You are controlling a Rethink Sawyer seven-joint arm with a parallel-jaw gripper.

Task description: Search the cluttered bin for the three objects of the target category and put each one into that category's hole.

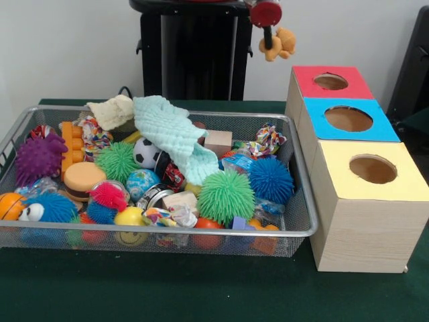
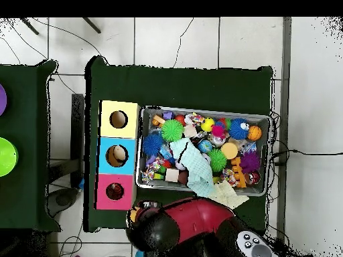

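My gripper is high at the back of the table, shut on a tan-orange plush bear that hangs from it in the air. The bear is above and to the left of the red-panelled hole on the pale wooden box. In the overhead view the red arm covers the gripper; a bit of the bear shows just below the red hole. The silver wire-mesh bin is full of toys; it also shows in the overhead view. No striped tiger shows.
The blue-panelled hole and the yellow-panelled hole lie nearer the camera on the same box. A pale green cloth drapes over spiky balls, blocks and rope toys in the bin. The black pedestal stands behind.
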